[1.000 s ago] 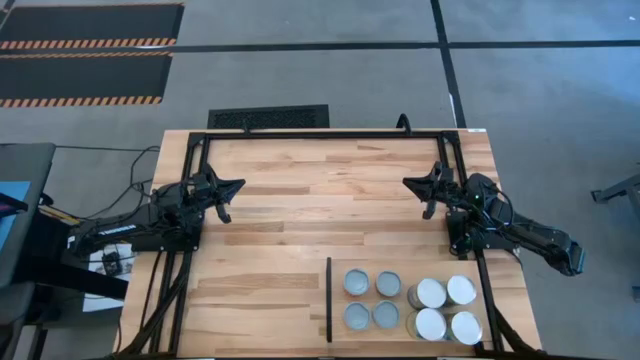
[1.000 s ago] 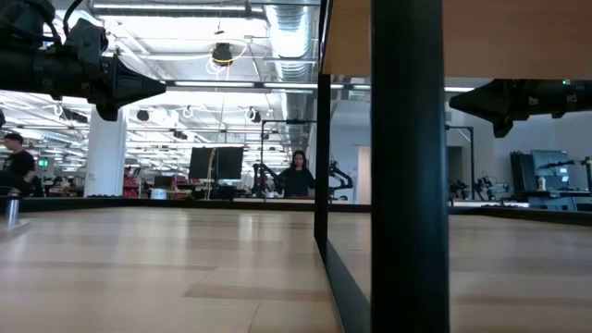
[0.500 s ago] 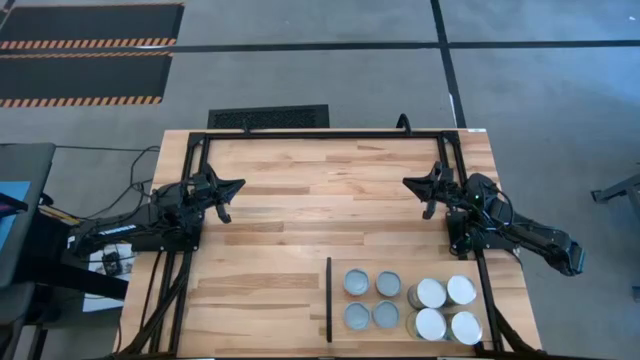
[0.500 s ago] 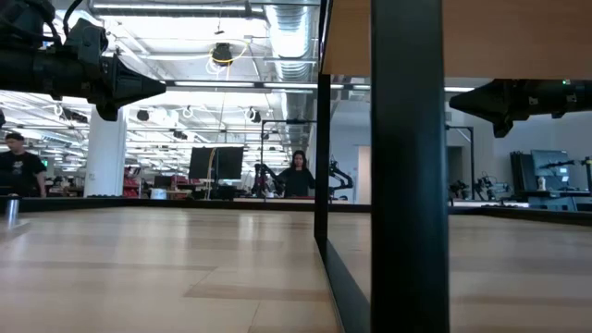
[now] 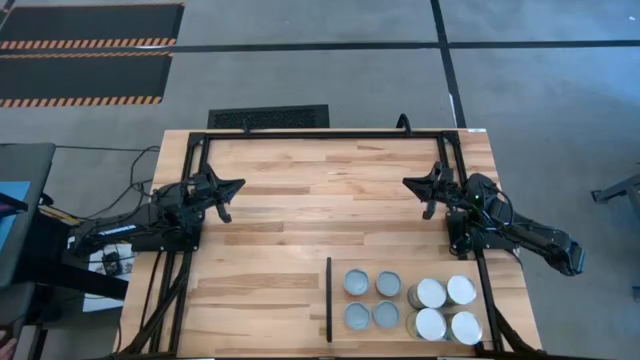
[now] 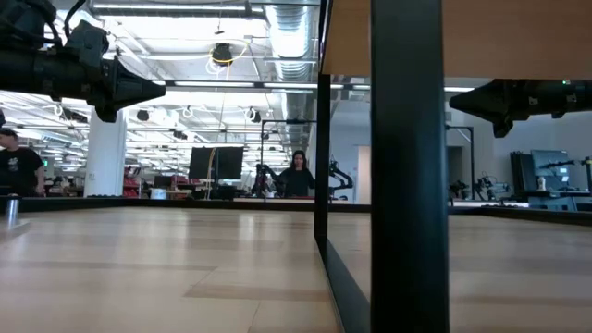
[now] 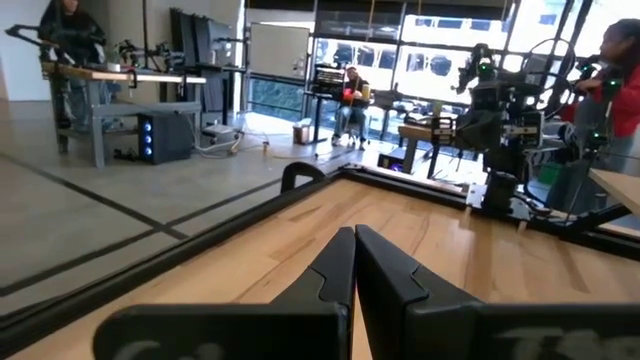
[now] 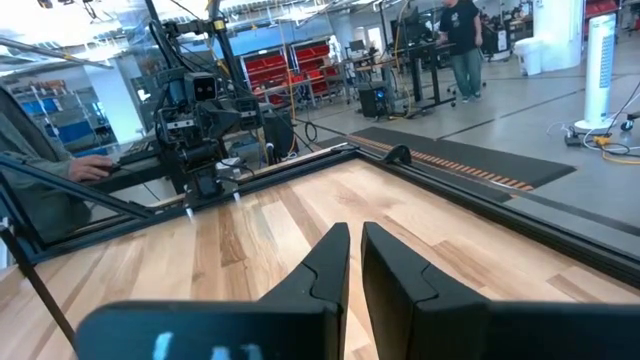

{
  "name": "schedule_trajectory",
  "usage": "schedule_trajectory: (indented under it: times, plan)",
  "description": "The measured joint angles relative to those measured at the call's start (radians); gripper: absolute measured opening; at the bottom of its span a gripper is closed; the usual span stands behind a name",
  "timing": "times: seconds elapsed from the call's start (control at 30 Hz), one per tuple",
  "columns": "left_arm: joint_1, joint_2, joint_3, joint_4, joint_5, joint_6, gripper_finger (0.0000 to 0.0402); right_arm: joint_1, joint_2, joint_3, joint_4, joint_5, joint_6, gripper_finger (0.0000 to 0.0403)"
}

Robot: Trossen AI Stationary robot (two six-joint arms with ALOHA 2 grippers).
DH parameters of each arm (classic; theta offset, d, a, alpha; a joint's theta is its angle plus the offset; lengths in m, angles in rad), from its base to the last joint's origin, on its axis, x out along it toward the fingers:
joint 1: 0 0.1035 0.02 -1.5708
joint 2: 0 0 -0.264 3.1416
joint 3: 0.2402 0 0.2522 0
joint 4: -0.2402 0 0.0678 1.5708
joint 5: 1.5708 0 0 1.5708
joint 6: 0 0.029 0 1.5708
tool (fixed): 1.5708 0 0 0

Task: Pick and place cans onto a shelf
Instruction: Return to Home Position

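Several cans stand upright in two blocks on the pale wooden shelf (image 5: 500, 300) at the table's near right. One block has grey-silver tops (image 5: 372, 300), the other white tops (image 5: 447, 308). A thin black divider (image 5: 328, 300) edges the shelf on its left. My left gripper (image 5: 238, 185) hangs shut over the table's left side, pointing level toward the middle; its fingertips meet in the left wrist view (image 7: 354, 232). My right gripper (image 5: 408, 183) hangs over the right side, pointing level toward the middle. A narrow gap, with nothing in it, shows between its fingertips (image 8: 356, 230). Both grippers are far from the cans.
A black frame rail (image 5: 330, 133) runs along the table's far edge and down both sides. Bare tabletop (image 5: 320, 210) lies between the two grippers. In the low view a black post (image 6: 407, 185) and the shelf's wooden edge (image 6: 481, 37) block part of the right half. People show in the room beyond.
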State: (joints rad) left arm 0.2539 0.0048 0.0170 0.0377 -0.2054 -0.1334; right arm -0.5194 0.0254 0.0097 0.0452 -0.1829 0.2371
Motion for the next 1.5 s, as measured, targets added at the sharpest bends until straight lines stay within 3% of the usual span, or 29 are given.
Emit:
schedule_trajectory:
  times: [1.5]
  plan:
    - [0.000,0.000,0.008,-0.025,0.000,0.006,0.0000,0.000,0.000,0.000,0.000,0.001,0.000,0.0055]
